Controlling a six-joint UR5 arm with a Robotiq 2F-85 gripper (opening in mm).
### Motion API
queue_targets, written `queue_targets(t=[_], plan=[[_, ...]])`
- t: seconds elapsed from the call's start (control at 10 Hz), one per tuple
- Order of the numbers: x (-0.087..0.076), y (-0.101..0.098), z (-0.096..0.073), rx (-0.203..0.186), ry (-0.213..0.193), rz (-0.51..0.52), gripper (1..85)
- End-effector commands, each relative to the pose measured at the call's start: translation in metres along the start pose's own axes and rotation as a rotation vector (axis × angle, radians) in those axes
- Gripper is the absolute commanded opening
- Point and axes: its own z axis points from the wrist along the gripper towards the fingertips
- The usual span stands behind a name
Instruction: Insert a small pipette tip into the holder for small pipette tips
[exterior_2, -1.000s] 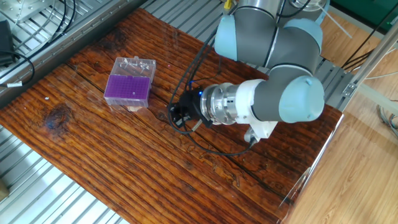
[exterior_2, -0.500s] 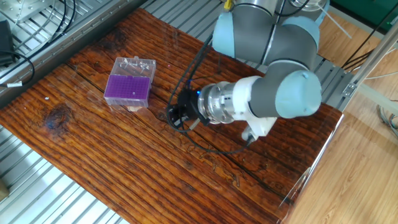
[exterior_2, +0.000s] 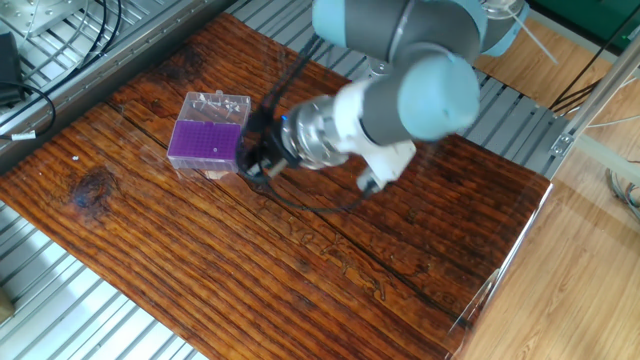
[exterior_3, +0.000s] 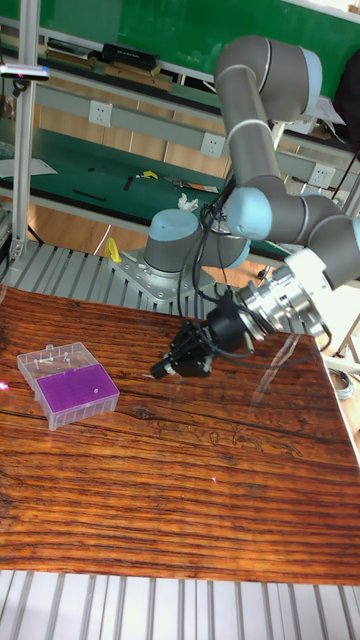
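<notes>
The holder for small pipette tips (exterior_2: 205, 141) is a clear box with a purple hole-grid top, standing on the left part of the wooden table (exterior_2: 200, 260). Its clear lid (exterior_2: 216, 105) lies open behind it. My gripper (exterior_2: 256, 162) is blurred by motion and hovers just right of the holder, level with its near right corner. In the tall fixed view the gripper (exterior_3: 163, 371) points left toward the holder (exterior_3: 72, 389), still a gap away. Its fingers are close together on a small pale sliver that looks like the small pipette tip (exterior_3: 158, 373).
A black cable (exterior_2: 310, 208) trails from the wrist over the table's middle. Metal slatted frames border the table on the left and back. The arm's base (exterior_3: 172, 250) stands behind the table, with a green workbench (exterior_3: 90, 160) farther back.
The arm has swung left across the table. The gripper went from the table's middle to right beside the holder, fastest in the last half second. The holder has not moved.
</notes>
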Motion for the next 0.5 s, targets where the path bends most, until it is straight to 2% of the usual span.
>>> queue_targets(t=[0.0, 0.2, 0.4], plan=[[0.014, -0.005, 0.005, 0.023, -0.067, 0.016, 1.0], [0.025, -0.004, 0.011, 0.034, -0.067, -0.01, 1.0], [0.013, 0.005, 0.009, 0.007, -0.116, 0.029, 1.0]])
